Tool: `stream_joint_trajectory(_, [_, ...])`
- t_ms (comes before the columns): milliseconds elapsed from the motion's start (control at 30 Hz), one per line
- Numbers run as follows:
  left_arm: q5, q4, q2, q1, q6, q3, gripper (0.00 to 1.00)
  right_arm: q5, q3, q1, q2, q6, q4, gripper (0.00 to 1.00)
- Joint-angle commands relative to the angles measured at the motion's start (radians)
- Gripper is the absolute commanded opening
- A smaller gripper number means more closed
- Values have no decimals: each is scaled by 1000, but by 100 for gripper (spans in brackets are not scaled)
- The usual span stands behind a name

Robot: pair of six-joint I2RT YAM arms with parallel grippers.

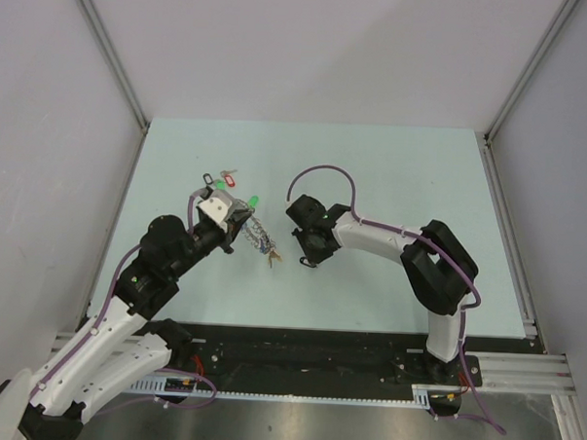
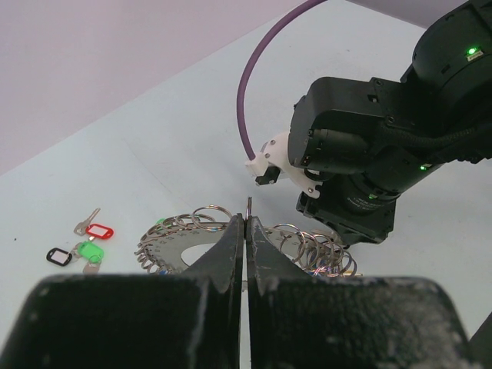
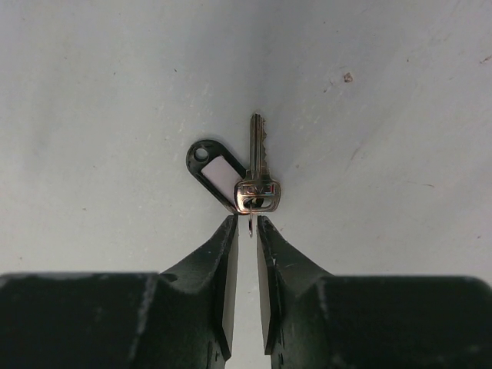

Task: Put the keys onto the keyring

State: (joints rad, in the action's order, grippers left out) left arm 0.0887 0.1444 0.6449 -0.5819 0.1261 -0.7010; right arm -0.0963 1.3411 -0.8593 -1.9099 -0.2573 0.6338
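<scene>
The keyring (image 1: 258,238) is a silvery disc edged with many small split rings (image 2: 173,250), hanging from my left gripper (image 1: 243,223). My left gripper (image 2: 247,223) is shut on one thin split ring of it, seen edge-on at the fingertips. A silver key with a black tag (image 3: 257,181) lies flat on the table. Its small wire ring pokes into the narrow gap between my right gripper's (image 3: 247,224) fingertips without touching the pads. The right gripper (image 1: 304,258) points down at the table just right of the keyring. More keys (image 1: 274,256) hang at the keyring's right end.
Loose keys with a red tag (image 2: 99,230), a black tag (image 2: 58,256) and a green tag (image 2: 88,251) lie left of the keyring, at the back left in the top view (image 1: 222,181). Another green tag (image 1: 252,201) lies behind the keyring. The right arm's purple cable (image 1: 325,173) arches above.
</scene>
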Motion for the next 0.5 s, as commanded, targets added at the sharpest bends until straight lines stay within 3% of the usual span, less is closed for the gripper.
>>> stream_joint_trajectory(0, [-1,-55,-21,7,-19,-22,1,7,49,8,-14,7,15,20])
stream_joint_trajectory(467, [0,-54,-25,7,-20,-22,1,6,55,14,-35,7,27,17])
